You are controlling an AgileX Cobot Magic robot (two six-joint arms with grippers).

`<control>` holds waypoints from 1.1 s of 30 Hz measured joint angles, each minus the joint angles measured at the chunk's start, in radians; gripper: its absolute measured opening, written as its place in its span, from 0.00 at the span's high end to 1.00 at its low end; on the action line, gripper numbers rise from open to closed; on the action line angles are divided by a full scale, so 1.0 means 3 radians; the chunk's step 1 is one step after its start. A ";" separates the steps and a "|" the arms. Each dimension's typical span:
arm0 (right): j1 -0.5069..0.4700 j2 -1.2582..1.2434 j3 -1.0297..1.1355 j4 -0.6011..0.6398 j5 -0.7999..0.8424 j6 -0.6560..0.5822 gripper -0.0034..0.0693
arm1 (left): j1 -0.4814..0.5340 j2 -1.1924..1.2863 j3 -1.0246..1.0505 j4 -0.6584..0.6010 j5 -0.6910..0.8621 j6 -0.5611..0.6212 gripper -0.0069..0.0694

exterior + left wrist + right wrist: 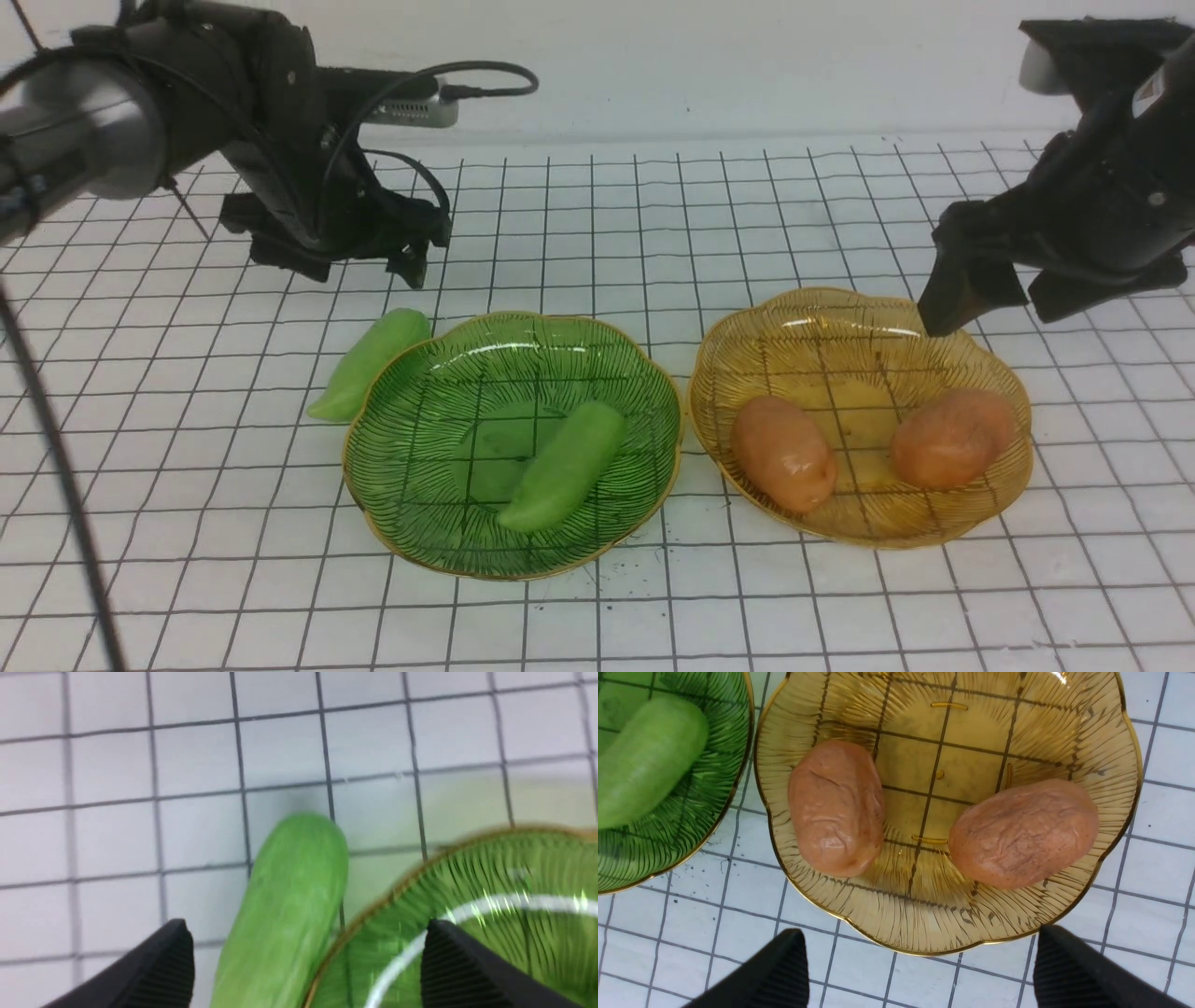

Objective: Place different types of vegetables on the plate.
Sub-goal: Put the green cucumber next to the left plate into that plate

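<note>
One light-green cucumber (372, 362) lies on the table against the green glass plate's (616, 355) left rim; it also shows in the left wrist view (289, 905). A second cucumber (563, 465) lies inside that plate. Two orange-brown potatoes (782, 452) (950, 438) lie in the amber glass plate (822, 313). My left gripper (359, 266) is open and empty, above and behind the loose cucumber. My right gripper (990, 308) is open and empty, over the amber plate's far right rim. In the right wrist view both potatoes (836, 807) (1022, 833) lie ahead of the open fingers (1064, 970).
The table (597, 215) is white with a black grid. The two plates stand side by side, nearly touching. A black cable (56, 448) hangs down at the left edge.
</note>
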 joint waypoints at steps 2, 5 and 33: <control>0.0000 0.0000 0.0021 0.0000 0.0000 0.0000 0.14 | 0.0038 0.0222 -0.0162 -0.0121 -0.0003 0.0000 0.14; 0.0000 0.0000 0.0033 0.0000 0.0001 0.0000 0.14 | 0.0050 0.0411 -0.0315 -0.0177 -0.0003 0.0003 0.15; 0.0000 0.0000 0.0033 0.0004 0.0001 0.0027 0.14 | -0.0096 0.0019 -0.1083 -0.0364 0.1117 0.0221 0.40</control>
